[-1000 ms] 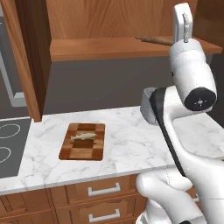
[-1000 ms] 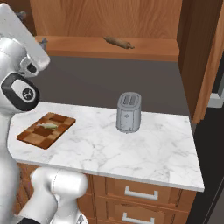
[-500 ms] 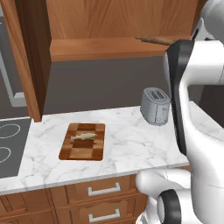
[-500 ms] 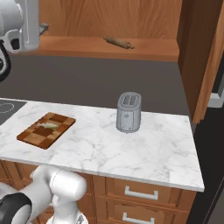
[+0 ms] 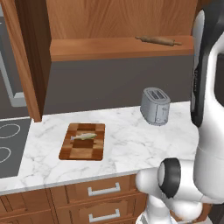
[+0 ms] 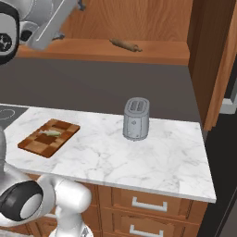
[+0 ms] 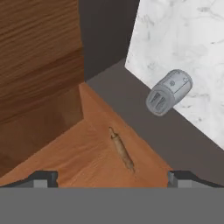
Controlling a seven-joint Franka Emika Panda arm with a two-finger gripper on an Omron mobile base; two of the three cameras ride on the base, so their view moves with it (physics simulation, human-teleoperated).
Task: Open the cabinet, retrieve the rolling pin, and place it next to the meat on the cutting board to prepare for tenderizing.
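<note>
The cabinet (image 5: 109, 22) stands open, its door (image 5: 24, 57) swung out to the left. The rolling pin (image 5: 158, 40) (image 6: 125, 45) lies on the cabinet's bottom shelf, towards its right end. In the hand view my gripper (image 7: 113, 179) is open above that shelf, with the rolling pin (image 7: 121, 148) lying ahead of the fingertips (image 7: 43, 178), apart from them and between their lines. Nothing is held. The cutting board (image 5: 83, 141) (image 6: 48, 137) lies on the marble counter with the meat (image 5: 84, 136) (image 6: 50, 133) on its far half.
A grey toaster (image 5: 155, 106) (image 6: 136, 118) (image 7: 169, 92) stands on the counter (image 5: 131, 144) below the shelf's right part. A cooktop (image 5: 8, 148) lies left of the board. The other cabinet door (image 6: 208, 60) hangs open at the right. Drawers run under the counter.
My arm has swung up and towards the shelf; the hand has risen above the left base view's top edge. The rolling pin, board and meat have stayed put. The jaws stay open.
</note>
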